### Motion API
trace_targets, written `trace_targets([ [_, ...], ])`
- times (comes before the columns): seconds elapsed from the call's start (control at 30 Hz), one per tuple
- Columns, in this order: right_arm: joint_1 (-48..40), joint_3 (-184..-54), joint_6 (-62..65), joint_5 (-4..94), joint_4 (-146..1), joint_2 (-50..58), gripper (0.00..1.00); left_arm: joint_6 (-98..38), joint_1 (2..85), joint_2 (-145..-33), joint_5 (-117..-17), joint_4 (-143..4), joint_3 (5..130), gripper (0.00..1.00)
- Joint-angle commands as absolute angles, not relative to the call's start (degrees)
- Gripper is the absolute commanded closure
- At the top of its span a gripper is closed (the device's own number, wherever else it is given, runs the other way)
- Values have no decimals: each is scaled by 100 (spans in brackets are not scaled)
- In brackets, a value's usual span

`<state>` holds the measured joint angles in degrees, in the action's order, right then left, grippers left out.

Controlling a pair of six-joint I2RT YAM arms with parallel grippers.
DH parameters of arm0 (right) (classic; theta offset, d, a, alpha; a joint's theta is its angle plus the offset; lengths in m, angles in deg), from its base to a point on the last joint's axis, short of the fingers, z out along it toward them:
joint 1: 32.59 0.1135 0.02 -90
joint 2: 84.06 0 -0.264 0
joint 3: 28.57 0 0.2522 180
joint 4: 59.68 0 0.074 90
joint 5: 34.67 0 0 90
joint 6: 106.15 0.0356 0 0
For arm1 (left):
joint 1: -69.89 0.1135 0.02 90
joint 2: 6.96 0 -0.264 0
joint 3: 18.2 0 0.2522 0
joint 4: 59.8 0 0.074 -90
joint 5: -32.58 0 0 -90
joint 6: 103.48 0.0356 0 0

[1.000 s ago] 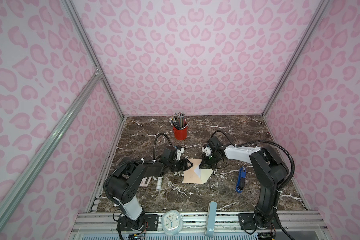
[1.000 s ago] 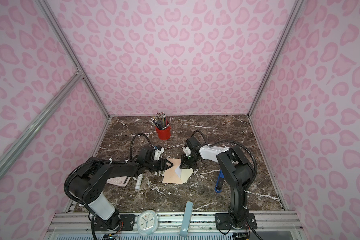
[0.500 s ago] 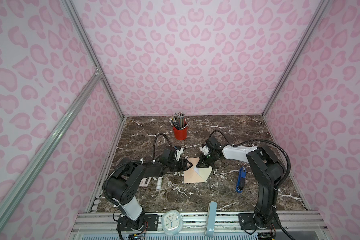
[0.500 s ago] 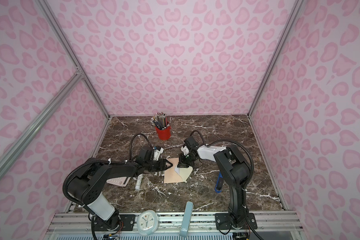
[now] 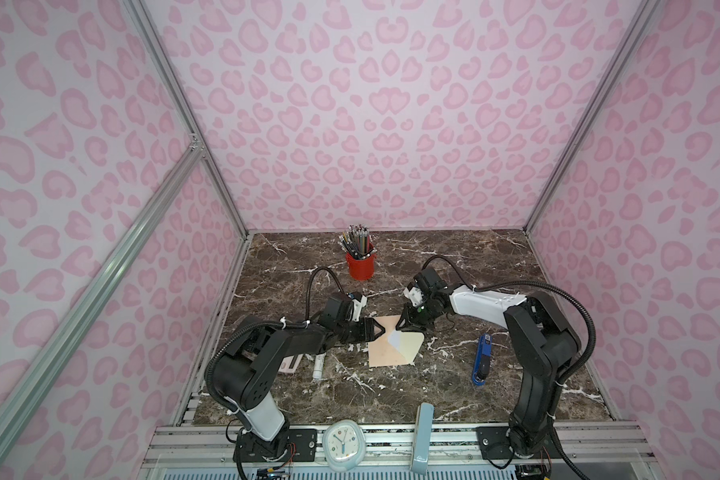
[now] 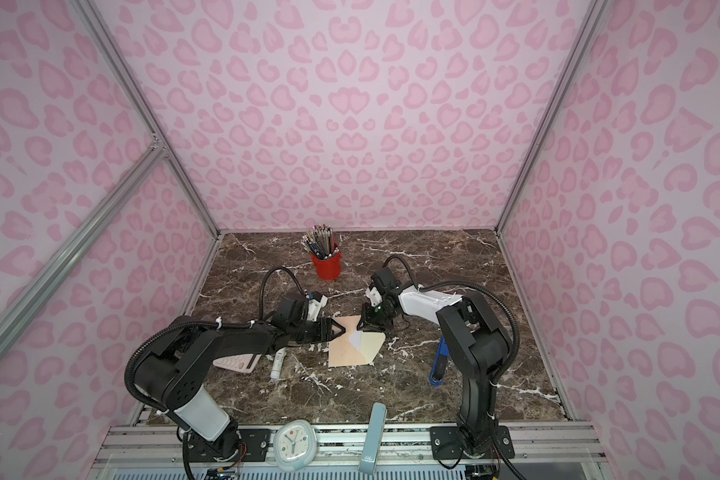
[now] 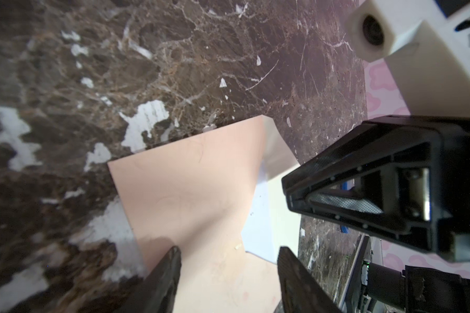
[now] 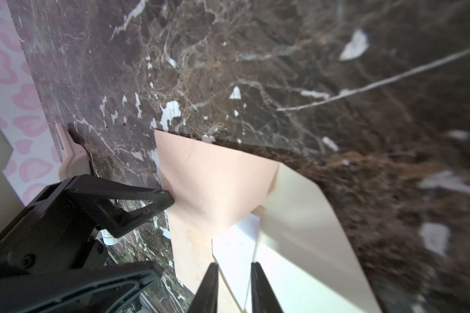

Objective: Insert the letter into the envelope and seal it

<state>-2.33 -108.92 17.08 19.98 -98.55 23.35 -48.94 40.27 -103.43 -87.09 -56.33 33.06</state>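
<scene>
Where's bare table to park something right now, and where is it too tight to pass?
Bare: the near strip in front of the envelope, between glue stick and stapler; the back corners either side of the pencil cup. Tight: the envelope's far edge, where left gripper and right gripper almost meet.

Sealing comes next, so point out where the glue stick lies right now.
In a top view the glue stick lies on the table left of centre, between the pink calculator and the envelope.
</scene>
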Motion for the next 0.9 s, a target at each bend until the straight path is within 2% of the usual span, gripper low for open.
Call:
trace_targets([
  [0.0,-280,-10895,1514,2232,-10219,2177,71,-4837,4028,-10308,-8576,-6054,3296,40],
  [0.17,-341,-10890,1448,2406,-10441,1869,70,-4855,4028,-10161,-8560,-6125,3300,39],
  [0.5,-65,-10846,1692,2849,-10595,1658,71,-4861,4028,-9517,-8581,-6483,3433,29],
  [0.87,359,-11265,1972,3430,-10645,2096,49,-5206,4273,-9412,-8413,-6385,3006,28],
])
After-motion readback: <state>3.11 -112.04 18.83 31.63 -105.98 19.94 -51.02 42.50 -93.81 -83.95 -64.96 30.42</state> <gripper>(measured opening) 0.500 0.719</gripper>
